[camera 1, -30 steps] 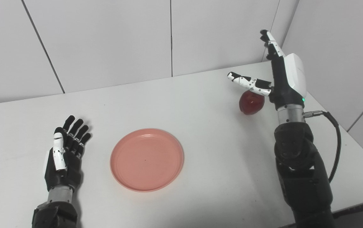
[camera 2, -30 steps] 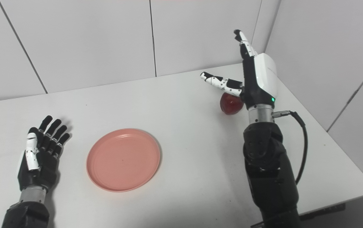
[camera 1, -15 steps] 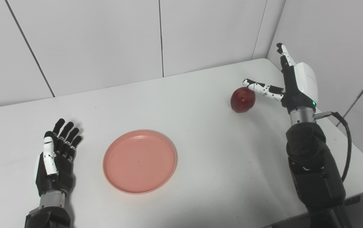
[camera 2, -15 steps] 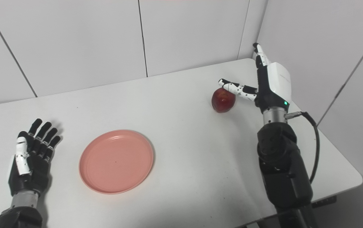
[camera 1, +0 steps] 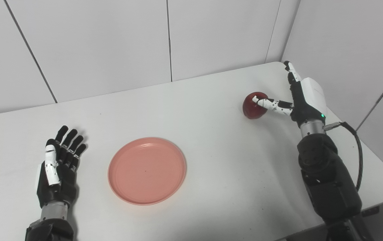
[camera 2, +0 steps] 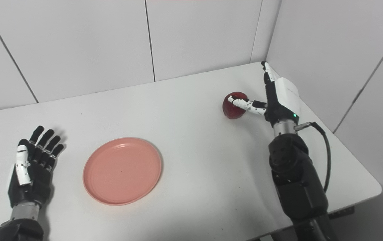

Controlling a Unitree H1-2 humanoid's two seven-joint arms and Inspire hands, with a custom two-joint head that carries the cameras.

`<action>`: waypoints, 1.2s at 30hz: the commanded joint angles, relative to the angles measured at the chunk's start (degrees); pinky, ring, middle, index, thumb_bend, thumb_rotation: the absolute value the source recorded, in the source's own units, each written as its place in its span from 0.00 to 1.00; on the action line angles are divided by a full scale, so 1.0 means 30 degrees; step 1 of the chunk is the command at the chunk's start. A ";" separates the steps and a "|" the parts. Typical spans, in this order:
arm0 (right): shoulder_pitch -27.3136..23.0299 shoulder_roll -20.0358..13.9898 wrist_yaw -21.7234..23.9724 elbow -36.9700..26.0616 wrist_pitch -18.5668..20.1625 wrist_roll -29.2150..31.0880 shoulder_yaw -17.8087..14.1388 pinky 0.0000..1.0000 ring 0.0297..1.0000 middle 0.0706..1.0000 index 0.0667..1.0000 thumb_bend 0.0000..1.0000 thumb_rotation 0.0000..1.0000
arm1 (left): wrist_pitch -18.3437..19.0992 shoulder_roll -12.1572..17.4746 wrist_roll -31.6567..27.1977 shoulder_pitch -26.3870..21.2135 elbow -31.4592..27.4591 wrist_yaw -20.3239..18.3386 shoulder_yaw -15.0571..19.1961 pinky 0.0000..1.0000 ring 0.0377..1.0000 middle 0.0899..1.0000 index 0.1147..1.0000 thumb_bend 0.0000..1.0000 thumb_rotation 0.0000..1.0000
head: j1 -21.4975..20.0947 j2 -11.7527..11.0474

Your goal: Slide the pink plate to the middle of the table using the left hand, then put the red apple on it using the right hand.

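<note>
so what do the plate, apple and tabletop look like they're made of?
Pink plate: probably plastic, matte with a soft sheen, thin moulded rim and faint concentric rings.
Red apple: glossy dark red skin with highlights; real or a replica, cannot tell.
Table: smooth white matte top, likely laminate or painted board, with rounded corners.

A robot's right hand [camera 2: 280, 97] reaches beside a red apple [camera 2: 233, 105] near the far right corner of a white table [camera 2: 194, 140], its thumb crossing in front of the fruit while its fingers [camera 2: 265, 68] point up and away, not closed around it. A pink plate [camera 2: 122, 170] sits left of the table's centre. The left hand [camera 2: 32, 167] rests palm up, fingers spread, just left of the plate, apart from it.
</note>
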 commanded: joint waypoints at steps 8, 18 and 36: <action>-0.1263 -0.0324 0.0295 0.0304 0.1040 0.0289 0.0422 0.78 0.90 0.95 0.97 1.00 0.57 | 0.0928 0.0090 -0.0326 0.0411 0.0271 0.0125 0.0040 0.89 0.88 0.87 0.85 0.34 1.00 | 0.0052 0.0018; -0.1995 -0.0263 0.0243 0.1000 0.1130 0.0638 0.1045 0.77 0.89 0.94 0.96 1.00 0.53 | 0.0887 0.0135 -0.0190 0.0458 0.0194 0.0212 -0.0049 0.87 0.87 0.86 0.84 0.34 1.00 | 0.0126 0.0062; -0.2628 -0.0430 -0.0018 0.2636 0.0906 0.1046 0.1368 0.77 0.89 0.93 0.96 1.00 0.46 | 0.1301 0.0072 0.0014 0.0697 -0.0372 0.0481 -0.0181 0.86 0.86 0.86 0.84 0.34 1.00 | 0.0252 0.0237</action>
